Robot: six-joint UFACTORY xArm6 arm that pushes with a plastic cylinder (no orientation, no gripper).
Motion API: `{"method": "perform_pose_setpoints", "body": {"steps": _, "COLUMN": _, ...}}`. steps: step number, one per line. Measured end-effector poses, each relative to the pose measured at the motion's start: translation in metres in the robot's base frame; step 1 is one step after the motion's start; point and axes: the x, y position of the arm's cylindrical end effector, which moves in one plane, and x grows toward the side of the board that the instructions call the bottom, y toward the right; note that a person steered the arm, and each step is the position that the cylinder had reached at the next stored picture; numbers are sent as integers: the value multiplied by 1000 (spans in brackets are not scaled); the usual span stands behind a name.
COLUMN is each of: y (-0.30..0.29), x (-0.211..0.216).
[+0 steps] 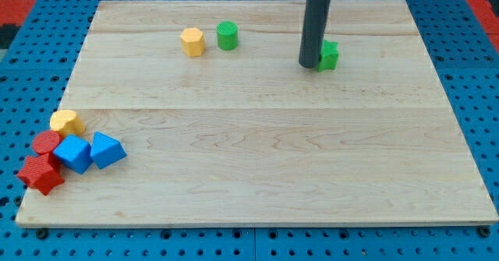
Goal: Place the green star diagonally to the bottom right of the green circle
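The green star (pixel 330 55) lies near the view's top, right of centre, partly hidden behind my rod. My tip (pixel 309 65) rests on the board touching the star's left side. The green circle (pixel 227 36) stands further left near the top, well apart from the star. The star sits to the right of and slightly below the circle.
A yellow hexagon block (pixel 192 41) stands just left of the green circle. At the view's bottom left lie a yellow block (pixel 67 122), a red round block (pixel 47 143), a red block (pixel 39 173) and two blue blocks (pixel 75 153) (pixel 106 149). The wooden board (pixel 265 152) sits on a blue pegboard.
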Motion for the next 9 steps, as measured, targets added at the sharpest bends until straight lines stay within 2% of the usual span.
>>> {"method": "perform_pose_setpoints", "body": {"steps": 2, "y": 2, "x": -42}}
{"method": "perform_pose_setpoints", "body": {"steps": 3, "y": 35, "x": -47}}
{"method": "perform_pose_setpoints", "body": {"steps": 5, "y": 97, "x": 29}}
{"method": "perform_pose_setpoints", "body": {"steps": 6, "y": 79, "x": 66}}
{"method": "perform_pose_setpoints", "body": {"steps": 8, "y": 64, "x": 181}}
{"method": "perform_pose_setpoints", "body": {"steps": 9, "y": 54, "x": 170}}
